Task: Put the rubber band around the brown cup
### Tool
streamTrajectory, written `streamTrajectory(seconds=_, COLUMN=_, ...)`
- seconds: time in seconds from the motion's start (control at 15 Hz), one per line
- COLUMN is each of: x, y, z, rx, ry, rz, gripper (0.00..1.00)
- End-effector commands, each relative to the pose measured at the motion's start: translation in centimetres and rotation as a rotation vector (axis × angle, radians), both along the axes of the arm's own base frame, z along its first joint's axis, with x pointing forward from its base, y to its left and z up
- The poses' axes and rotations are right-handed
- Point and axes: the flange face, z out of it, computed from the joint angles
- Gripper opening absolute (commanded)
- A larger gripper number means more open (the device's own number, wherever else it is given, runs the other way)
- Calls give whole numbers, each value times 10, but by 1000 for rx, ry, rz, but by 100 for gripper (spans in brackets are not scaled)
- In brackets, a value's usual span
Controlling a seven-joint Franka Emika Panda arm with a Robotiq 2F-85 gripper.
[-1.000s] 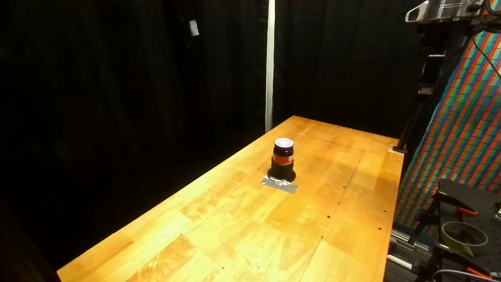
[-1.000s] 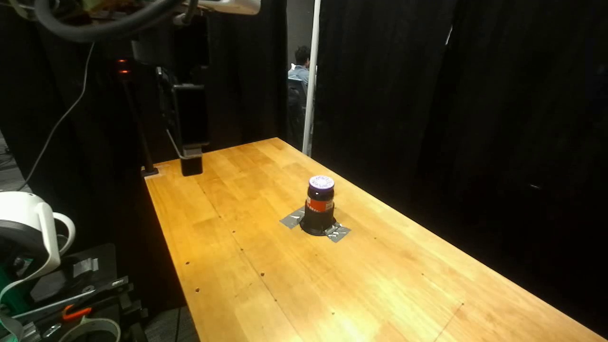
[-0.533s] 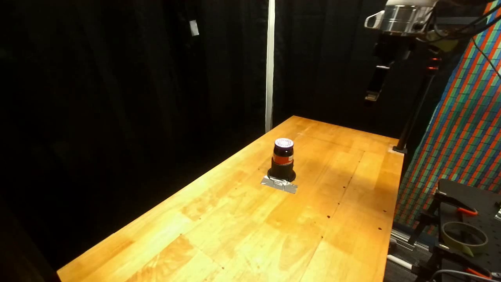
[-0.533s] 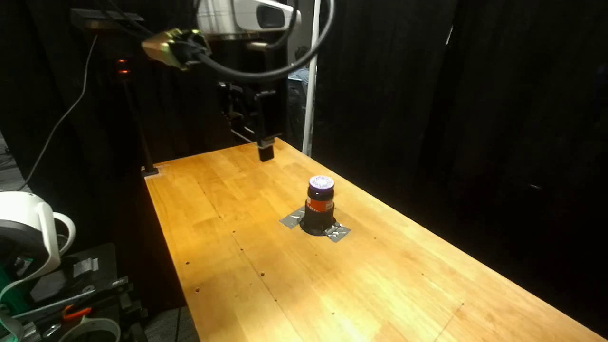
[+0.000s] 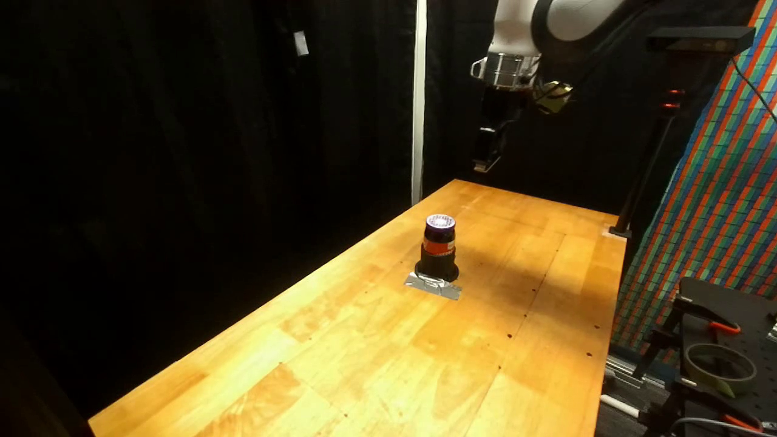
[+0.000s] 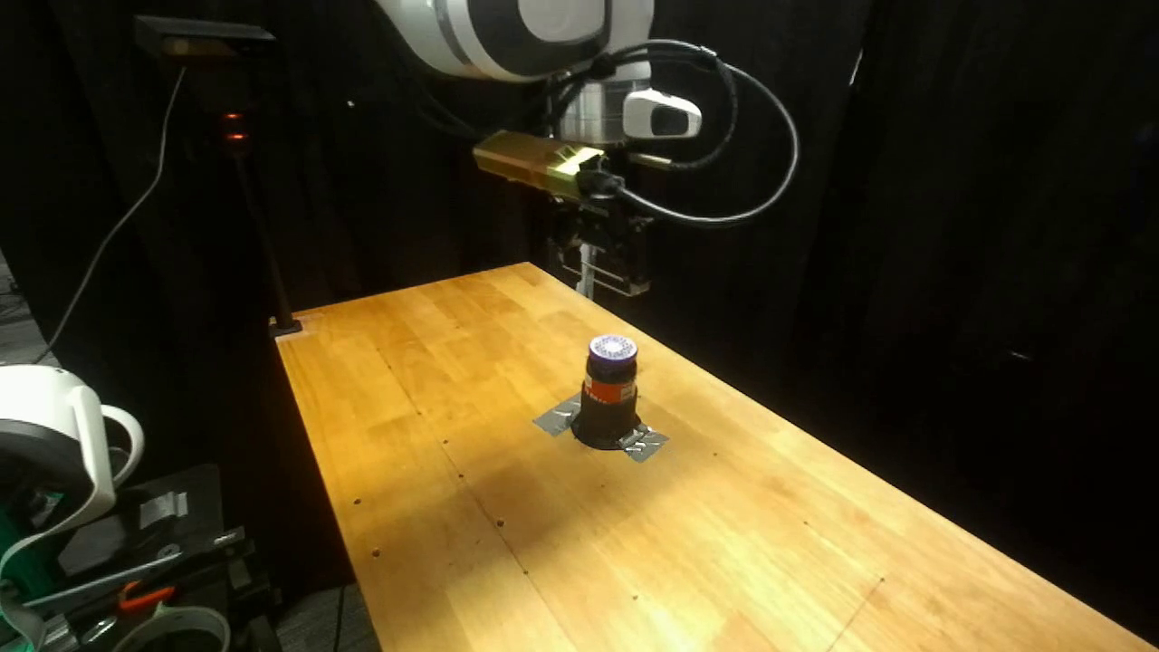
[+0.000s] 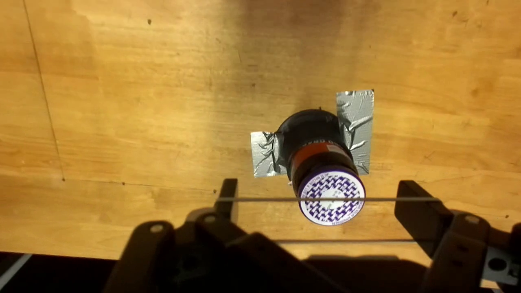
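From where I stand, the brown cup [image 5: 439, 247] rests upright on the worktop [image 5: 388, 352] at twelve o'clock below the gripper [image 5: 487, 165], whose jaws are wide apart with the rubber band [image 7: 328, 199] stretched across them.

In wrist view, read “BUTTON IS UP” and “REFRIGERATE” round rim of lid [image 7: 331, 191] on brown cup [image 7: 323, 161]. Read “GRAP” just beside orange-red stripe [image 7: 311, 151]. Could not make out fine print at lid centre.
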Motion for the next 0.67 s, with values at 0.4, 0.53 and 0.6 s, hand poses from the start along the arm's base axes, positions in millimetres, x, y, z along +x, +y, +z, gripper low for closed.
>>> streamTrajectory(seconds=0.4, x=119, y=37, z=-63, rx=6, ry=105, rz=34, gripper=100)
streamTrajectory(seconds=0.53, x=134, y=46, z=-73, rx=2, ry=118, rz=49, gripper=100)
streamTrajectory(seconds=0.6, x=140, y=50, z=-78, rx=-5, ry=132, rz=48, gripper=100)
